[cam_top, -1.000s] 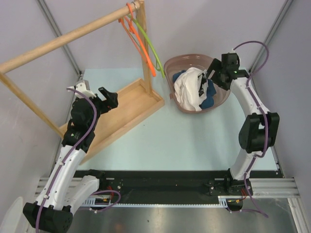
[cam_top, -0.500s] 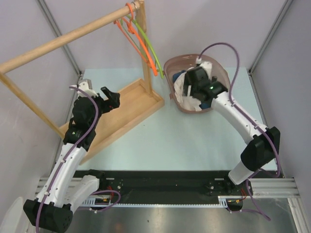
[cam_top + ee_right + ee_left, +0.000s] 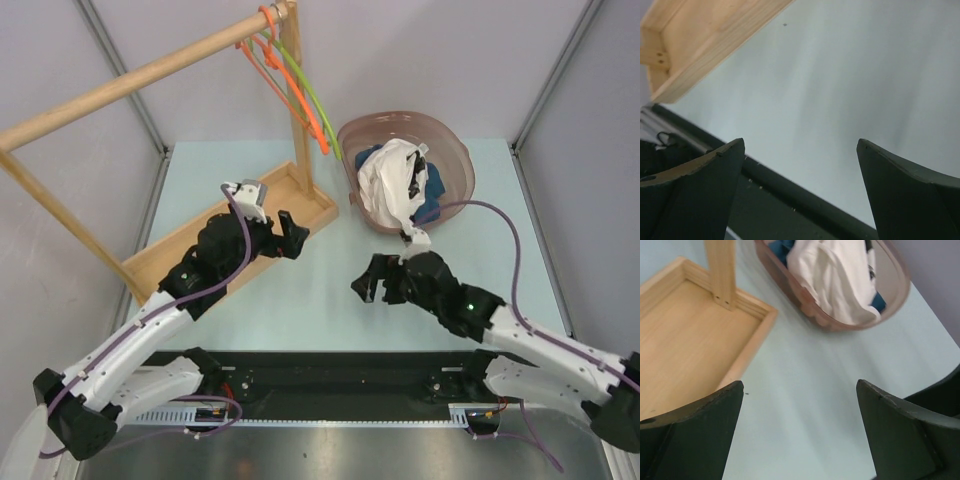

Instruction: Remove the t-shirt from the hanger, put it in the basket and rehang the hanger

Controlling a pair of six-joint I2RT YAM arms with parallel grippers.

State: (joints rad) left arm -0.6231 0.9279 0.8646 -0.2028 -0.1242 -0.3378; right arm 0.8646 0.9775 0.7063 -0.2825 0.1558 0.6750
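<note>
Right gripper [image 3: 371, 286] is back from the basket [image 3: 458, 157], left gripper [image 3: 291, 233] swung inward; I see both spread wide, holding nothing. T-shirt [image 3: 392, 182] lies in basket.

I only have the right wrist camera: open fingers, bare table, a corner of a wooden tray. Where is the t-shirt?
Observer: A white t-shirt lies crumpled in the brown basket at the back of the table, with dark blue cloth beside it.
Operator: Is anything on the hangers?
Observer: No. The orange and green hangers hang bare at the end of the wooden rail.
Operator: And the left arm?
Observer: The left gripper is open and empty, over the table just off the corner of the rack's wooden base.
</note>
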